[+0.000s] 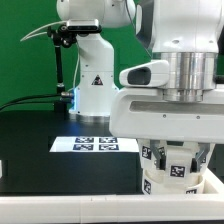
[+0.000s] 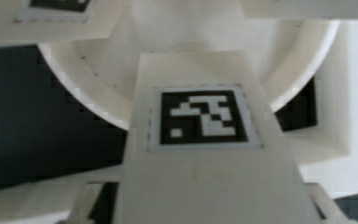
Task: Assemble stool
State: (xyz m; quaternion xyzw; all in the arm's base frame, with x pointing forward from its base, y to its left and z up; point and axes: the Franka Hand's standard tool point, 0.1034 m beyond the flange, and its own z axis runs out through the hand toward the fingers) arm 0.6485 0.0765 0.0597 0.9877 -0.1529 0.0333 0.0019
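Note:
In the wrist view a white blocky stool leg (image 2: 202,120) with a black-and-white tag fills the space between my fingers (image 2: 101,203). My gripper (image 2: 202,208) is shut on it. Beyond the leg lies the round, rimmed seat disc (image 2: 87,80), with the leg's far end reaching onto it. In the exterior view my gripper (image 1: 176,150) hangs low at the exterior view's right, over the seat (image 1: 165,184). Tagged legs (image 1: 181,169) stand up from the seat under the hand. Where the held leg meets the seat is hidden.
The marker board (image 1: 95,144) lies flat on the black table mat (image 1: 50,150), to the exterior view's left of the seat. A white border rail (image 1: 60,205) runs along the front. The arm's white base (image 1: 95,85) stands behind the board, before a green backdrop.

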